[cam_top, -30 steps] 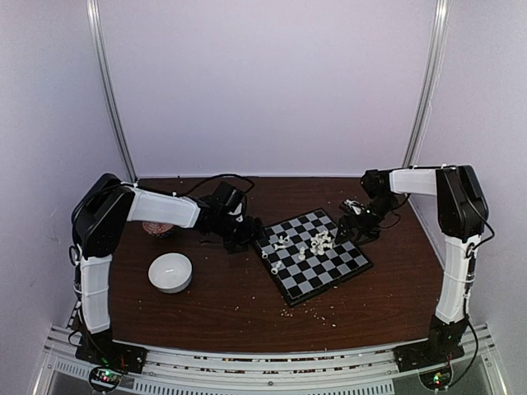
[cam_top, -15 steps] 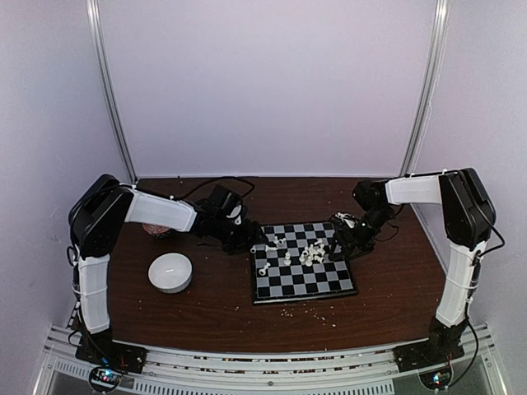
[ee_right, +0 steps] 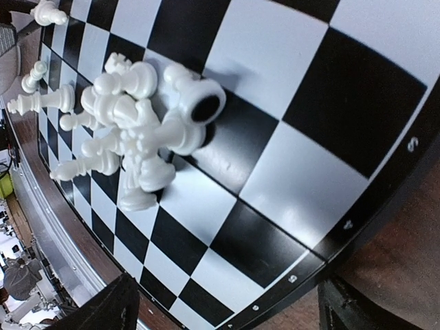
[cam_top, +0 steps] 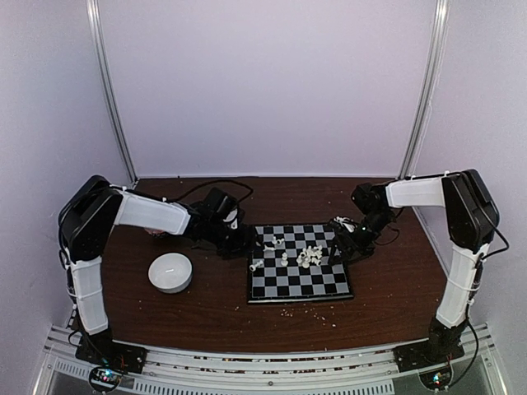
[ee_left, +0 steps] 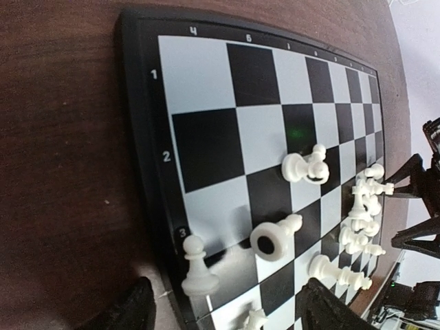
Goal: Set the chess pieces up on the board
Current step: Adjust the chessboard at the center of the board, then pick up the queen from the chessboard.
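The board lies square to the table's front edge. Small white chess pieces lie on it: a heap near the right middle and a few singles towards the left. My left gripper is open and empty at the board's left edge. In the left wrist view its fingers straddle the rim, with a pawn standing at the rim and a piece lying beside it. My right gripper is open and empty at the right edge. Its wrist view shows the heap and the rim.
A round white bowl stands left of the board, in front of my left arm. A small reddish thing sits behind that arm. Crumbs are scattered on the brown table in front of the board.
The board has turned from a diagonal position to square with the table's edge. Both grippers moved with its edges, and the pieces shifted a little on it.
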Tool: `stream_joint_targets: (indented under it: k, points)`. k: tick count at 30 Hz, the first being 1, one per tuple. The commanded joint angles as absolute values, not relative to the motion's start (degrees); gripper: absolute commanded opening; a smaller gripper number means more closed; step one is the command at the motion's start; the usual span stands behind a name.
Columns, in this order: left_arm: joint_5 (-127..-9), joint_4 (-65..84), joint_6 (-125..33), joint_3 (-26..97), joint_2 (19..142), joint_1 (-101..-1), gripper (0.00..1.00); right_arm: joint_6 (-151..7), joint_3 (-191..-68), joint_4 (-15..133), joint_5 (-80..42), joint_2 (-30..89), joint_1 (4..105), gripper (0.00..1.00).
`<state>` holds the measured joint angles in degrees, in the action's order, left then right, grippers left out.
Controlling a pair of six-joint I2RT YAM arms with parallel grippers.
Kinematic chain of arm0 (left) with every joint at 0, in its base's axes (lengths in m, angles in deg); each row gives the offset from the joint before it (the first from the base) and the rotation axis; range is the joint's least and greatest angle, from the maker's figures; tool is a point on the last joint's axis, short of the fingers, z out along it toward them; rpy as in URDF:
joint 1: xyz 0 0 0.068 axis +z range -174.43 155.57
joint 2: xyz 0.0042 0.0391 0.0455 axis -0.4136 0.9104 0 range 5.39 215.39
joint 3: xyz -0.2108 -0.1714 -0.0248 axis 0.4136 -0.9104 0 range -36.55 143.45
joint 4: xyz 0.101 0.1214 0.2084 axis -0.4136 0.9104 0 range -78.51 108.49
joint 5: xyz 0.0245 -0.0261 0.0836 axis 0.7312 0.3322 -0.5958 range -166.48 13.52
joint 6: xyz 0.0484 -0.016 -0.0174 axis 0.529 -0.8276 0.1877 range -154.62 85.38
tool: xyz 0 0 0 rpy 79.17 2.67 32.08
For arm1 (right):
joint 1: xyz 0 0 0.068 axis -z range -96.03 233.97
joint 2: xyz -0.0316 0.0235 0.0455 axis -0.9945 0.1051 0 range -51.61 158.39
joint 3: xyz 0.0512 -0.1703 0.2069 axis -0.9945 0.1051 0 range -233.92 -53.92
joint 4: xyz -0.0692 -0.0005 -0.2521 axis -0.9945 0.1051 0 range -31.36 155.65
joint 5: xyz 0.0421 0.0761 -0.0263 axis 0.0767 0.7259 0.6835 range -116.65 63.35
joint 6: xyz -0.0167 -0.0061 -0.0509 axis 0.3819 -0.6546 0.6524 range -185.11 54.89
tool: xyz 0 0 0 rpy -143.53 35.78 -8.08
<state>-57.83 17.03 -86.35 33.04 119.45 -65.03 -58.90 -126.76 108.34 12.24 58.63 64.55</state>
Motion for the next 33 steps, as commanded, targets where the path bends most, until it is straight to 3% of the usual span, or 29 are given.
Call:
stream_joint_targets:
  k: [1, 5, 11, 16, 24, 33]
  points:
    - [-64.38, 24.83, -80.41, 35.89, 113.09, -65.22, 0.76, -57.19, -125.37, 112.24, 8.91, 52.52, 65.86, 0.91]
    - [-71.72, 32.23, -74.96, 37.89, 108.22, -65.22, 0.76, -54.77, -125.80, 114.62, 7.27, 47.93, 68.01, 0.92]
    - [-75.17, 31.36, -63.28, 35.83, 101.23, -66.61, 0.75, -50.20, -122.13, 110.70, 6.22, 37.65, 68.72, 0.92]
    - [-71.64, 29.16, -48.85, 36.36, 98.44, -69.79, 0.66, -45.98, -115.81, 105.87, 4.35, 24.08, 69.47, 0.92]
    - [-67.47, 30.96, -42.53, 41.93, 104.03, -75.52, 0.61, -45.49, -105.62, 95.12, 14.28, 14.63, 70.79, 0.92]
    - [-67.64, 29.38, -40.08, 46.75, 115.81, -76.20, 0.57, -41.32, -100.98, 91.11, 12.98, 13.53, 70.82, 0.91]
